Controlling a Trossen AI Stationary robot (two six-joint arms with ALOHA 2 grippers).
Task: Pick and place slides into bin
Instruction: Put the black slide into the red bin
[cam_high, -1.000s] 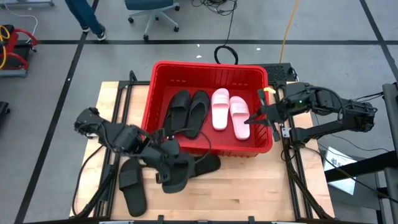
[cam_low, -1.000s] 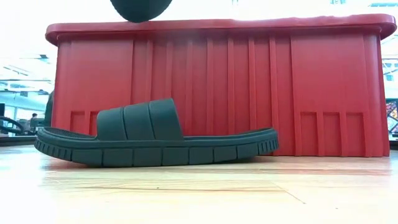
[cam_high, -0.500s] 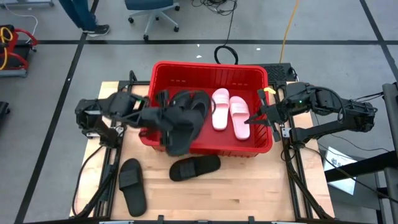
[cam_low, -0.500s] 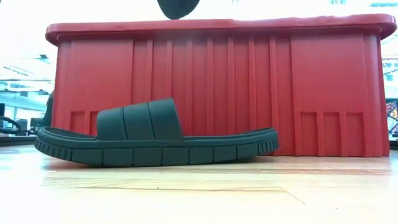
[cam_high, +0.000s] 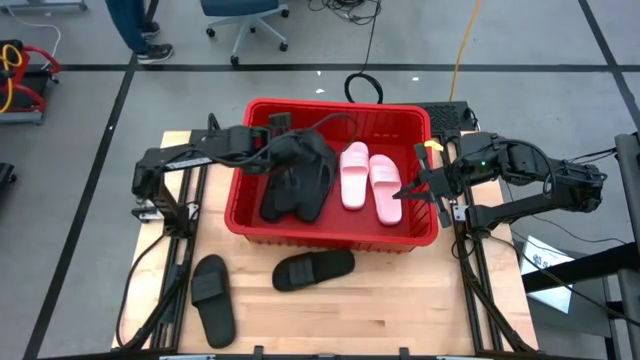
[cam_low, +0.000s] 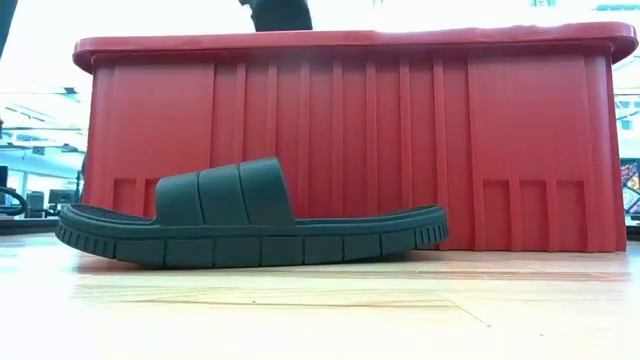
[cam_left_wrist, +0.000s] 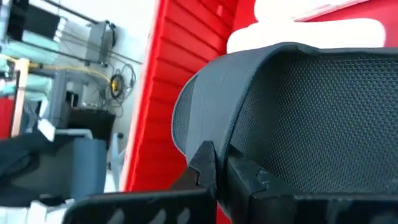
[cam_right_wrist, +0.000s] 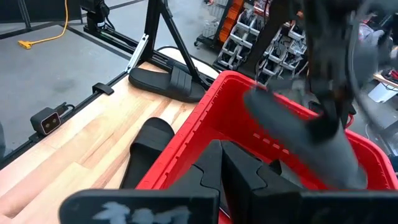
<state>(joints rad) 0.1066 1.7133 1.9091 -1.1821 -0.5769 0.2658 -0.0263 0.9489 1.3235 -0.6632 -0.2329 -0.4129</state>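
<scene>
Two grippers at the red bin (cam_high: 410, 243). Left gripper (cam_high: 282, 150) reaching over the bin's left half, jaws clamped on a black slide (cam_high: 283, 178) hanging above the bin floor, beside two other black slides (cam_high: 316, 185) lying in the bin. Right gripper (cam_high: 402, 192) parked at the bin's right wall, just above the rim, jaws fully closed with nothing between them. Two pale pink slides (cam_high: 368, 183) lying side by side in the bin's right half, close to the right gripper. Two more black slides outside the bin on the wooden table (cam_high: 400, 300): one black slide on the table (cam_high: 314, 268) right against the bin's front wall, crosswise; another black slide at the corner (cam_high: 213, 298) off the bin's front left corner, well apart from the wall. Low view: bin's ribbed front wall filling the background, that nearer slide lying sole-down before it.
</scene>
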